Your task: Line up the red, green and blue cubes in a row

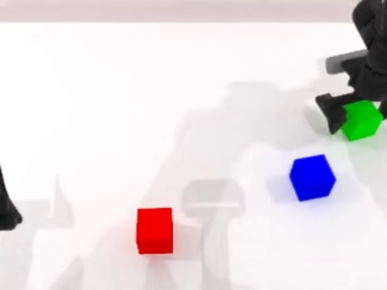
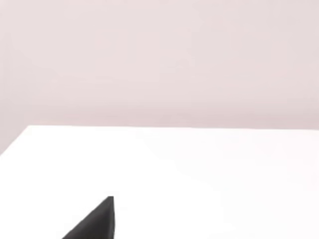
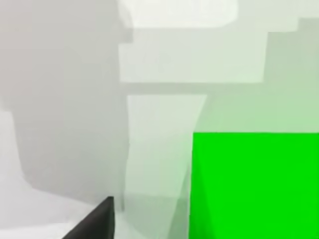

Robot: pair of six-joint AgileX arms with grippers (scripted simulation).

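Note:
At the right edge of the top view the green cube (image 1: 361,120) rests on the table. My right gripper (image 1: 358,112) is down around it and open. One dark finger (image 1: 331,113) stands just left of the cube, and the wrist view shows a gap between that fingertip (image 3: 99,221) and the green cube (image 3: 254,184). The blue cube (image 1: 312,177) lies nearer the front, left of the green one. Far to its left, near the front, is the red cube (image 1: 155,230). My left gripper (image 1: 7,211) is parked at the table's left edge, open and holding nothing.
The white table (image 1: 121,90) carries only the arms' grey shadows between the cubes. Its far edge (image 1: 181,22) meets a pale wall. The left wrist view shows bare tabletop (image 2: 199,179) and one fingertip (image 2: 99,221).

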